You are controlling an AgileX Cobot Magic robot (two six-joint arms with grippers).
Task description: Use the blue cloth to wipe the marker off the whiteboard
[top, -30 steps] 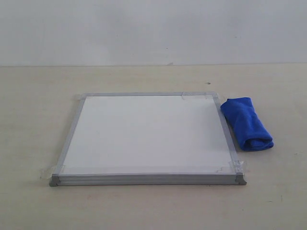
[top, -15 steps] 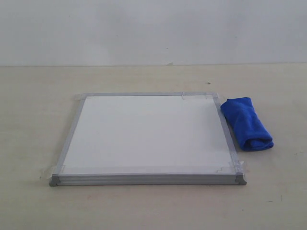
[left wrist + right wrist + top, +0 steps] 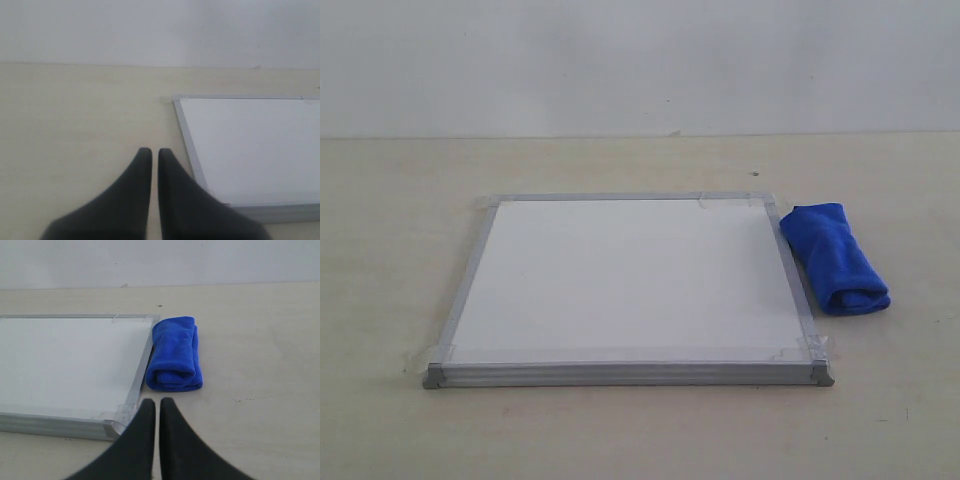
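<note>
The whiteboard [image 3: 630, 285] lies flat on the table, white with a silver-grey frame and taped corners. No marker line shows on it in any view. The blue cloth [image 3: 833, 257] rests rolled up on the table, against the board's right edge. In the right wrist view my right gripper [image 3: 157, 402] is shut and empty, a short way before the blue cloth [image 3: 174, 354] and beside the whiteboard's [image 3: 65, 360] near corner. My left gripper [image 3: 151, 152] is shut with nothing in it, just off the whiteboard's [image 3: 250, 145] left edge. Neither gripper appears in the exterior view.
The pale table [image 3: 390, 240] runs back to a plain white wall [image 3: 640, 60]. Small dark specks mark the table behind the board.
</note>
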